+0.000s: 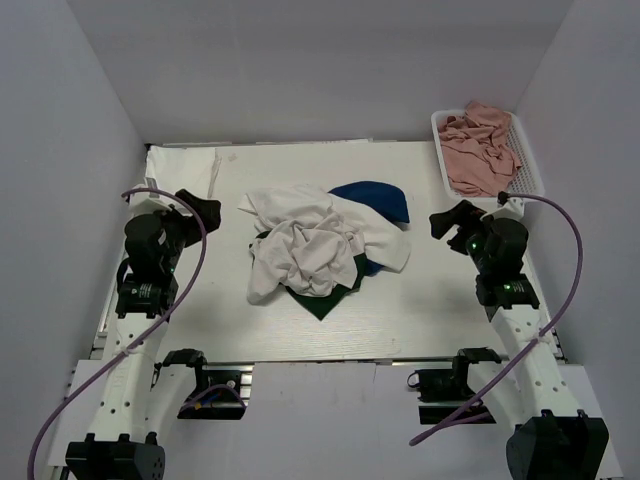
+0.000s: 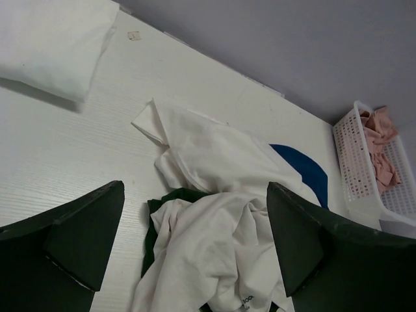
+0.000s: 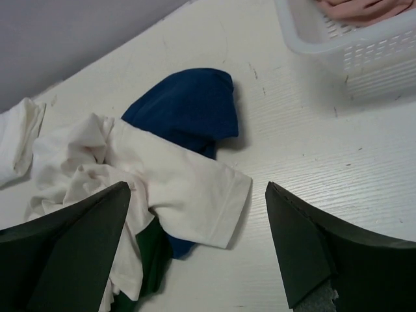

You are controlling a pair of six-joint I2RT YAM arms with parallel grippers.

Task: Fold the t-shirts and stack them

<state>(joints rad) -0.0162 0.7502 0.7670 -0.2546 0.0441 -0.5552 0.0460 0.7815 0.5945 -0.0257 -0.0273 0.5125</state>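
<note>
A crumpled pile lies mid-table: white t-shirts (image 1: 310,245) on top, a navy blue one (image 1: 375,200) behind and a dark green one (image 1: 322,300) under the front edge. Dusty pink t-shirts (image 1: 475,150) fill the basket. My left gripper (image 1: 205,208) is open and empty, left of the pile. My right gripper (image 1: 447,222) is open and empty, right of it. The left wrist view shows the left gripper (image 2: 195,188) pointing towards the white cloth (image 2: 214,240) and green edge (image 2: 151,227). The right wrist view shows the right gripper (image 3: 197,188) pointing towards a white sleeve (image 3: 188,195), with the navy shirt (image 3: 188,110) behind.
A white lattice basket (image 1: 528,170) stands at the back right corner, also in the right wrist view (image 3: 338,45). A flat white cloth (image 1: 185,165) lies at the back left, seen in the left wrist view (image 2: 52,45). Grey walls enclose the table on three sides.
</note>
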